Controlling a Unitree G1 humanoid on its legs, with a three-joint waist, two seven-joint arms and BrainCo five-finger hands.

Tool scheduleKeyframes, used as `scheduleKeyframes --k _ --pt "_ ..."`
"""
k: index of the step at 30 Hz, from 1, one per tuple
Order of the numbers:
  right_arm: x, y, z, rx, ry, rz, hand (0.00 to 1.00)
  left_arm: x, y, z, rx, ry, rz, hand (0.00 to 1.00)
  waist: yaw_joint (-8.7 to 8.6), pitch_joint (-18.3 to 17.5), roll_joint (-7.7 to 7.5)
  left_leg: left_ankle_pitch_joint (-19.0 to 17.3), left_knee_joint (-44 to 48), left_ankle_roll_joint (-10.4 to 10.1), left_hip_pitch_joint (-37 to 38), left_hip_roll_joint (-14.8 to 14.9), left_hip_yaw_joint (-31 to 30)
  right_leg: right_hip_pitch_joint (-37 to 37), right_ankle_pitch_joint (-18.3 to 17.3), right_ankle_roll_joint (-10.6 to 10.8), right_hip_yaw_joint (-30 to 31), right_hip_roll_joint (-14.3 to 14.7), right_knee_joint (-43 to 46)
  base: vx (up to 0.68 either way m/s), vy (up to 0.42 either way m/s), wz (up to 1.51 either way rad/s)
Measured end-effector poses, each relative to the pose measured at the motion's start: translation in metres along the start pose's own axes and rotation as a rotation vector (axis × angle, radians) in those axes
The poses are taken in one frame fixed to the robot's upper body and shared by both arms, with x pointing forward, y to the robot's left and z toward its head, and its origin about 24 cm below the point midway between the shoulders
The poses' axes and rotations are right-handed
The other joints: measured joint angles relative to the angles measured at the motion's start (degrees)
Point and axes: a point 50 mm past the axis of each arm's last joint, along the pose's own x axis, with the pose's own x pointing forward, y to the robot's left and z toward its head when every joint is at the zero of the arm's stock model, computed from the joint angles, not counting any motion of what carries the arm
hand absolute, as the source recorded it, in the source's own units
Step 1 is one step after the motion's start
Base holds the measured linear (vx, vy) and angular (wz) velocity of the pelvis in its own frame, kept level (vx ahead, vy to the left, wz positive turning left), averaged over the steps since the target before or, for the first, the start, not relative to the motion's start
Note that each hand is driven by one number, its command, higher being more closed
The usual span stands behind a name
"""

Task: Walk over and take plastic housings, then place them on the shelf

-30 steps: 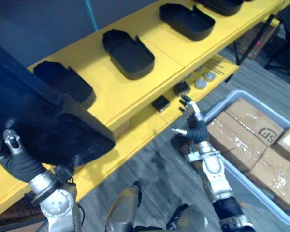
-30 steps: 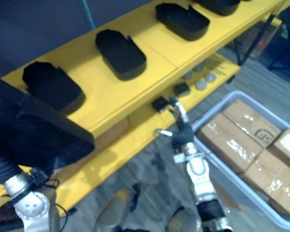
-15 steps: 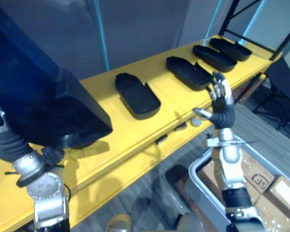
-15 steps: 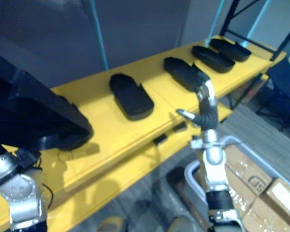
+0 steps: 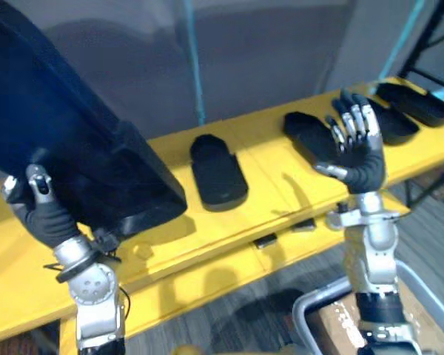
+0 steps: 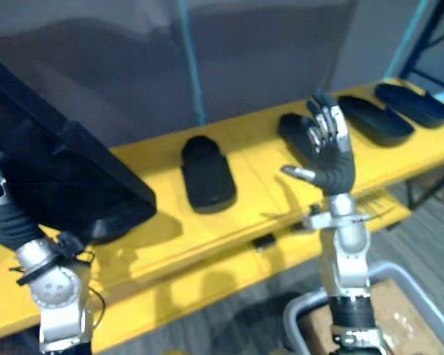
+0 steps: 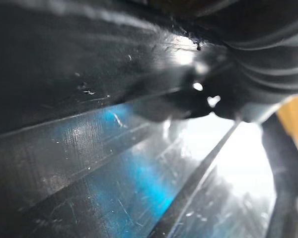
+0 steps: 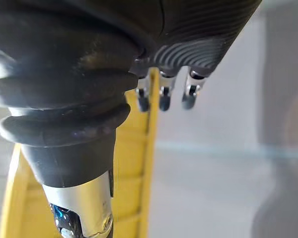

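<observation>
A large black plastic housing (image 5: 66, 148) hangs tilted over the left end of the yellow shelf (image 5: 281, 194). My left hand (image 5: 43, 211) is shut on its lower edge, thumb on the near face; the left wrist view has its glossy black wall (image 7: 89, 163) right against the camera. My right hand (image 5: 357, 148) is raised in front of the shelf, open, fingers (image 8: 161, 96) straight and holding nothing. Several smaller black housings lie in a row on the shelf: one in the middle (image 5: 218, 174), one behind my right hand (image 5: 305, 132), two further right (image 5: 422, 103).
A lower yellow shelf (image 5: 207, 285) carries small black parts (image 5: 265, 240). A grey bin (image 5: 311, 309) with a cardboard box (image 5: 342, 325) stands on the floor at the lower right. A grey wall with a teal post (image 5: 194, 66) backs the shelf.
The camera has tilted up. My right hand has risen from beside the lower shelf to above the upper shelf. The big housing stays in my left hand.
</observation>
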Motion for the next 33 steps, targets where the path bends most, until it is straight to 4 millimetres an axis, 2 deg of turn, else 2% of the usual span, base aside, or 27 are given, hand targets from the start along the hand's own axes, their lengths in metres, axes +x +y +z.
scheduleKeyframes --k 2,4,7,8,10,12,14,17,20,23,25,27,28,31,33 --pt "0.001 0.012 -0.005 0.057 0.003 0.027 0.0 -0.001 0.004 -0.001 0.037 0.006 0.006 1.0 0.6 0.0 -0.07 1.0 -1.1 0.4 0.0 -0.7 -1.8 2.1 -0.1 -0.1 -2.3 -0.7 -0.6 -0.07 -0.007 0.73" --pt "0.001 0.03 -0.011 0.121 -0.01 0.047 0.0 -0.003 0.011 0.005 0.091 -0.019 -0.007 1.0 1.39 -0.9 -1.26 2.2 -3.1 0.6 0.0 -1.8 -3.9 4.2 -1.8 1.8 -5.0 -1.6 -1.7 -0.08 -0.021 0.69" --pt "0.006 0.047 -0.019 0.198 -0.009 0.069 0.0 -0.005 0.021 0.011 0.162 -0.035 -0.008 1.0 2.7 -1.1 -1.54 2.9 -4.7 0.9 -0.2 -1.9 -5.8 5.9 -2.1 2.1 -7.7 -1.6 -2.5 -0.07 -0.035 0.51" --pt "0.01 0.058 -0.024 0.225 0.002 0.096 0.0 -0.005 0.027 0.012 0.192 -0.027 -0.001 1.0 3.26 -1.3 -1.72 3.5 -5.5 1.6 -0.4 -1.9 -5.8 6.7 -2.3 2.4 -9.2 -1.7 -2.7 -0.09 -0.04 0.62" --pt "0.016 0.071 -0.029 0.247 0.013 0.134 0.0 -0.005 0.037 0.012 0.239 -0.012 0.011 1.0 3.92 -1.8 -1.88 4.9 -6.3 1.2 -1.3 -1.8 -6.3 7.1 -2.3 2.5 -11.2 -2.0 -2.6 -0.05 -0.019 0.56" --pt "0.018 0.076 -0.032 0.227 0.027 0.142 0.0 -0.006 0.044 0.011 0.276 0.008 0.005 1.0 5.13 -2.0 -1.93 6.2 -7.4 0.3 -1.3 -2.0 -7.0 7.2 -2.3 2.6 -11.7 -2.1 -2.6 0.0 -0.002 0.35" --pt "0.017 0.075 -0.035 0.187 0.046 0.12 0.0 -0.01 0.054 0.01 0.331 0.042 -0.006 1.0 6.08 -2.1 -2.04 7.6 -8.9 0.3 -1.1 -2.5 -7.5 7.6 -2.1 2.9 -12.6 -2.7 -2.4 0.02 0.007 0.33" --pt "0.014 0.068 -0.042 0.138 0.095 0.074 0.0 -0.011 0.065 0.008 0.397 0.084 -0.019 1.0 6.1 -2.1 -2.03 7.9 -9.1 0.3 -1.0 -2.9 -7.1 7.6 -2.1 2.9 -12.3 -3.0 -2.4 0.01 0.014 0.08" --pt "0.002 0.044 -0.043 0.076 0.125 0.008 0.0 -0.008 0.081 -0.006 0.488 0.14 -0.046 1.0 5.8 -2.0 -1.89 7.9 -9.0 0.2 -0.8 -2.8 -5.1 6.7 -2.1 2.9 -10.7 -3.0 -2.3 -0.02 0.01 -0.2" --pt "-0.02 0.017 -0.04 0.001 0.181 -0.052 0.0 -0.004 0.115 -0.043 0.661 0.313 -0.052 1.0 3.91 -2.3 -1.1 8.0 -9.1 0.3 -0.3 -2.6 -1.9 5.3 -1.7 3.4 -8.2 -3.0 -2.3 -0.04 -0.002 -0.41" --pt "-0.038 -0.001 -0.036 -0.052 0.24 -0.09 0.0 -0.003 0.148 -0.074 0.792 0.487 -0.017 1.0 2.38 -2.9 -0.16 8.0 -9.8 0.3 0.1 -2.4 0.8 3.5 -1.7 3.4 -5.5 -2.8 -2.2 -0.07 -0.005 -0.52" --pt "-0.051 -0.012 -0.034 -0.087 0.291 -0.115 0.0 0.004 0.17 -0.089 0.859 0.577 0.024 1.0 0.97 -2.9 -0.01 8.0 -9.8 0.3 0.0 -2.3 2.7 1.7 -1.6 3.2 -3.4 -2.7 -1.8 -0.07 -0.003 -0.51" --pt "-0.06 -0.02 -0.033 -0.107 0.334 -0.132 0.0 0.01 0.18 -0.094 0.898 0.616 0.035 1.0 0.01 -2.8 0.16 8.0 -9.8 0.3 0.0 -2.3 3.6 0.7 -1.5 3.1 -2.3 -2.7 -1.5 -0.05 -0.007 -0.48" --pt "-0.081 -0.037 -0.032 -0.151 0.42 -0.181 0.0 0.028 0.194 -0.097 0.955 0.649 0.048 1.0 -1.6 -2.4 0.75 7.9 -9.9 0.3 -0.1 -2.4 6.0 -1.7 -1.4 3.1 0.4 -2.8 -0.6 -0.05 -0.007 -0.42" --pt "-0.089 -0.045 -0.028 -0.175 0.441 -0.211 0.0 0.036 0.2 -0.097 0.975 0.668 0.073 1.0 -2.06 -2.4 1.17 7.7 -9.8 0.6 -0.2 -2.5 7.2 -3.1 -1.5 3.1 1.9 -2.8 0.0 -0.04 -0.004 -0.35"
